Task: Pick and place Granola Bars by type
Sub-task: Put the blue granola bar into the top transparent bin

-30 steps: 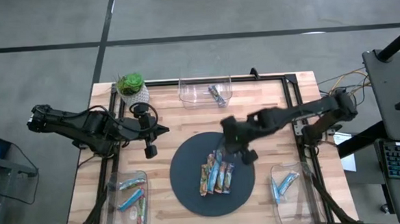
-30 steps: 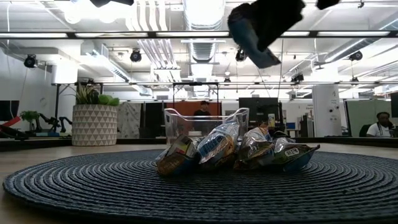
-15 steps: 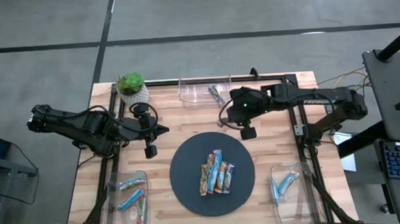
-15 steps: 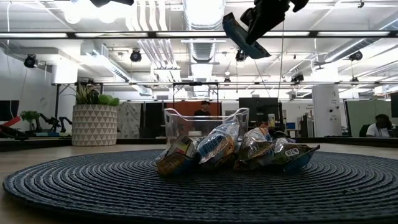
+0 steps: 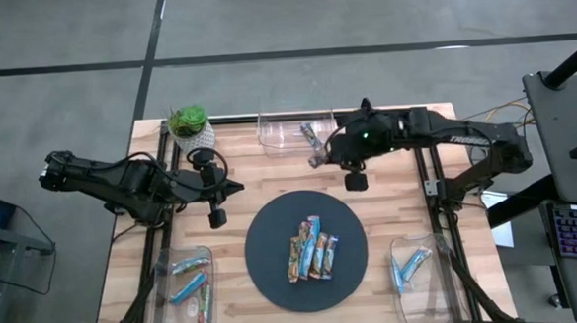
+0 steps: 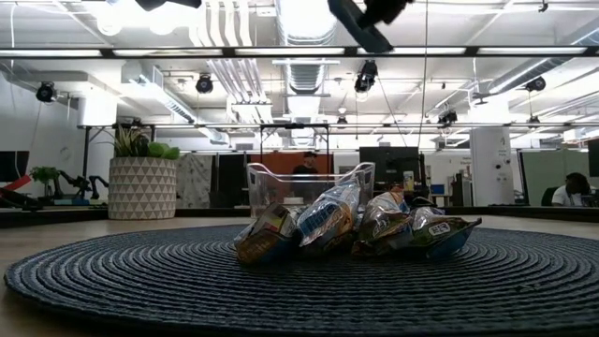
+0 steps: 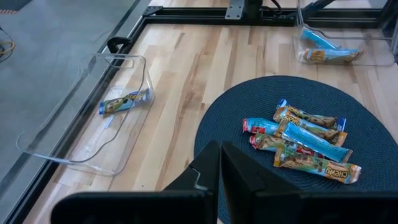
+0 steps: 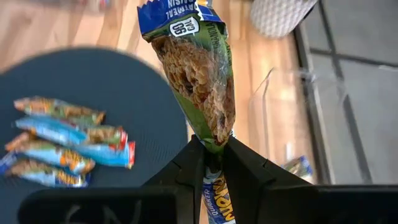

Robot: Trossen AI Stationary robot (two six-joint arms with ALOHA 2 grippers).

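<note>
Right claw (image 8: 211, 163) grasping one granola bar (image 8: 196, 68)
Below it, six bars (image 5: 312, 248) on the mat (image 5: 270, 266); left claw (image 7: 220, 163) clenched, idle.

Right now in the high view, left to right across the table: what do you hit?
left gripper → plant pot overlaps it, skip → far bin → held granola bar → right gripper overlaps it, skip → right bin.
</note>
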